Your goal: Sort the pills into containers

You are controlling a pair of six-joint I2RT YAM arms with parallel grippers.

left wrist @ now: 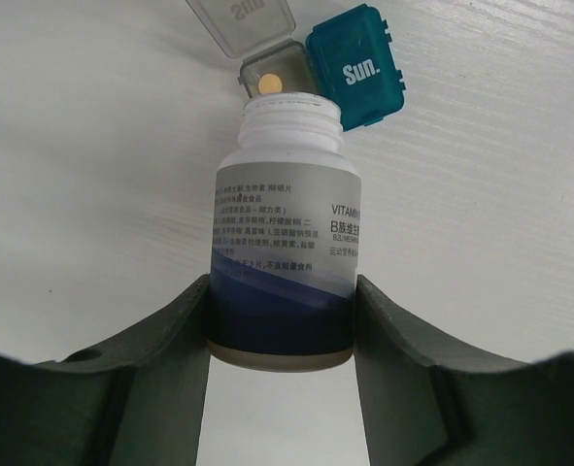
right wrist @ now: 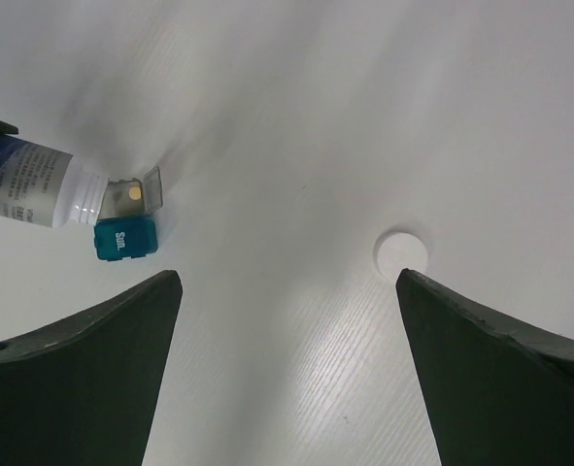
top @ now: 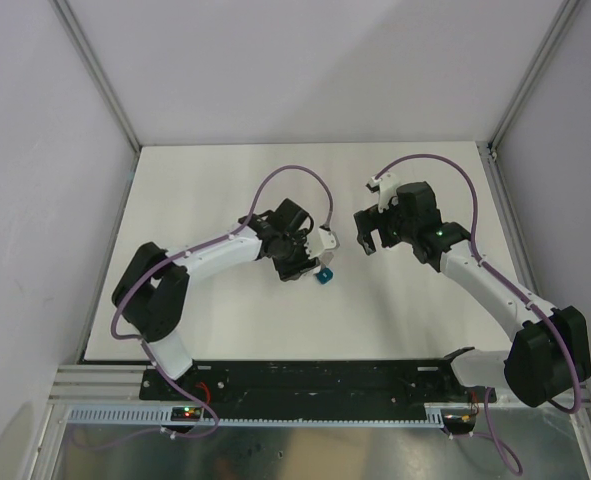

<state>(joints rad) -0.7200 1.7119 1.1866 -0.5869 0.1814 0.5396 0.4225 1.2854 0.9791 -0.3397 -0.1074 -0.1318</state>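
My left gripper (left wrist: 283, 291) is shut on an uncapped white pill bottle (left wrist: 282, 233) with a blue label, its fingers pressing both sides near the base. The bottle's mouth lies right at the containers. The grey compartment (left wrist: 277, 78) stands open with its lid (left wrist: 240, 24) flipped back, and one yellow pill (left wrist: 269, 83) lies inside. The teal compartment (left wrist: 359, 68), marked "Sun.", is closed beside it. From above, the containers (top: 325, 277) sit just right of the left gripper (top: 300, 255). My right gripper (right wrist: 287, 277) hovers open and holds nothing, off to the containers' (right wrist: 126, 228) right.
A round white bottle cap (right wrist: 400, 252) lies flat on the white table (top: 205, 190) beneath the right gripper (top: 367, 235). Grey walls enclose the table on three sides. Both arm bases stand at the near edge.
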